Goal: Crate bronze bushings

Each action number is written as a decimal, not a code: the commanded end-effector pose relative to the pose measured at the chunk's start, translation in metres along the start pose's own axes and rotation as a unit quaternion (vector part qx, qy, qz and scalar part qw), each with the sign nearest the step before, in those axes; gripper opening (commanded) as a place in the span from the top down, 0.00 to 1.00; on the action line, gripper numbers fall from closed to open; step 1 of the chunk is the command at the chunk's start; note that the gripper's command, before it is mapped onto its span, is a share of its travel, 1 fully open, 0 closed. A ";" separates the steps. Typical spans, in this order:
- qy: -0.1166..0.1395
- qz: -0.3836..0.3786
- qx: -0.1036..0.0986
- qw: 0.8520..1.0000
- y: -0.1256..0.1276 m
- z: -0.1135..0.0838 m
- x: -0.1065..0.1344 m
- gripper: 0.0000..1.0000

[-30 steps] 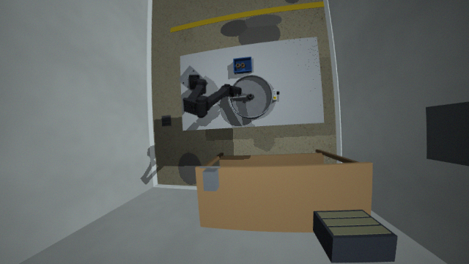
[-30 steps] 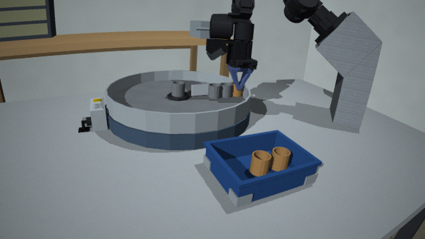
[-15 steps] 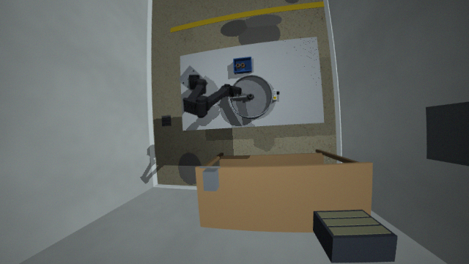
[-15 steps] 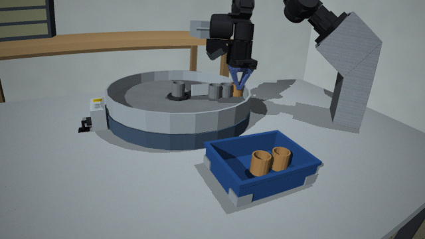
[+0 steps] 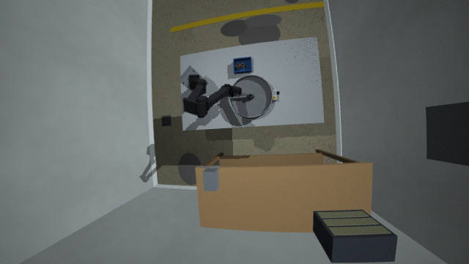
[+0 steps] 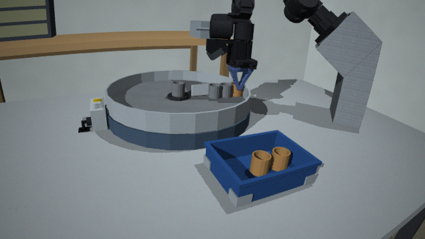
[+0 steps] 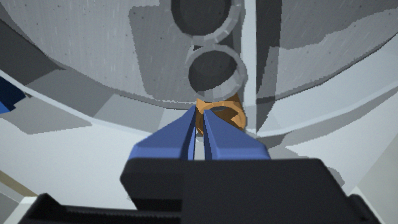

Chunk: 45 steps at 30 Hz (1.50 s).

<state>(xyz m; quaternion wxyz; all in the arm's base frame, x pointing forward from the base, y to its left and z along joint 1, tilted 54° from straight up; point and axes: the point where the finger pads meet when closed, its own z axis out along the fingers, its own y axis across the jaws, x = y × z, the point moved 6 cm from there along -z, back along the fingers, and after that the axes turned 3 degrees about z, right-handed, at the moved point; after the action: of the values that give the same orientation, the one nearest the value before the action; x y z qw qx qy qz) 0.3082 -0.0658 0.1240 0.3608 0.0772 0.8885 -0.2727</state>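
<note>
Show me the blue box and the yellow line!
Blue box [image 5: 248,67] [image 6: 279,182] [image 7: 9,95]: top view, its bare floor; exterior view, its outside wall; wrist view, the bit peeking in.
Yellow line [image 5: 247,16]: top view, its middle.

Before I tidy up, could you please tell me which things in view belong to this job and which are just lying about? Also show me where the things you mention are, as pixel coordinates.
Part of the job:
- turning table [image 5: 261,107] [image 6: 179,123] [image 7: 140,111]
- steel bushings [image 6: 215,91] [image 7: 243,75]
- bronze bushing at the claw [image 6: 238,93] [image 7: 199,111]
- crate [image 5: 248,64] [image 6: 279,186] [image 7: 7,97] and its two bronze bushings

Just lying about:
- wooden bench [image 5: 286,198] [image 6: 99,41]
- dark slatted box [image 5: 366,249] [image 6: 51,20]
- small black box [image 5: 166,120]
</note>
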 end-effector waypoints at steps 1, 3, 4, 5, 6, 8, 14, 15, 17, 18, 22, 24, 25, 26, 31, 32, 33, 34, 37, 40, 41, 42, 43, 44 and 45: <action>-0.010 0.003 0.001 1.000 0.000 -0.008 -0.005 1.00; -0.009 0.004 0.001 1.000 0.000 -0.012 -0.003 1.00; -0.008 0.004 0.001 1.000 0.000 -0.015 -0.003 1.00; -0.008 0.003 0.001 1.000 0.000 -0.018 -0.002 1.00; -0.008 0.004 0.001 1.000 0.000 -0.021 -0.002 1.00; -0.010 0.005 0.001 1.000 0.000 -0.030 -0.004 1.00; -0.018 0.012 0.000 1.000 -0.001 -0.062 -0.015 1.00; -0.018 0.012 0.000 1.000 -0.002 -0.066 -0.015 1.00; -0.018 0.012 0.000 1.000 -0.002 -0.066 -0.015 1.00; -0.017 0.011 0.000 1.000 -0.001 -0.070 -0.014 1.00; -0.016 0.011 0.000 1.000 -0.001 -0.081 -0.013 1.00; -0.019 0.013 -0.001 1.000 -0.002 -0.084 -0.016 1.00; -0.019 0.013 -0.001 1.000 -0.002 -0.084 -0.016 1.00; -0.019 0.014 -0.001 1.000 -0.002 -0.085 -0.016 1.00; -0.008 0.012 0.005 1.000 -0.004 -0.080 -0.009 1.00; -0.008 0.012 0.005 1.000 -0.004 -0.080 -0.009 1.00; -0.008 0.012 0.005 1.000 -0.004 -0.080 -0.009 1.00; -0.008 0.012 0.005 1.000 -0.004 -0.080 -0.009 1.00; -0.008 0.012 0.005 1.000 -0.004 -0.079 -0.009 1.00; -0.008 0.012 0.005 1.000 -0.004 -0.079 -0.009 1.00; -0.008 0.012 0.005 1.000 -0.004 -0.079 -0.009 1.00; -0.008 0.012 0.005 1.000 -0.004 -0.080 -0.009 1.00; -0.008 0.012 0.005 1.000 -0.004 -0.080 -0.009 1.00; -0.008 0.012 0.005 1.000 -0.004 -0.079 -0.009 1.00; -0.008 0.012 0.005 1.000 -0.004 -0.079 -0.009 1.00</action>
<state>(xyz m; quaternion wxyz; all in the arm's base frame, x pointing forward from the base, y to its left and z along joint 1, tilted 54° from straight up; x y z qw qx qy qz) 0.2629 -0.0254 0.1690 0.3617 0.0768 0.8870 -0.2765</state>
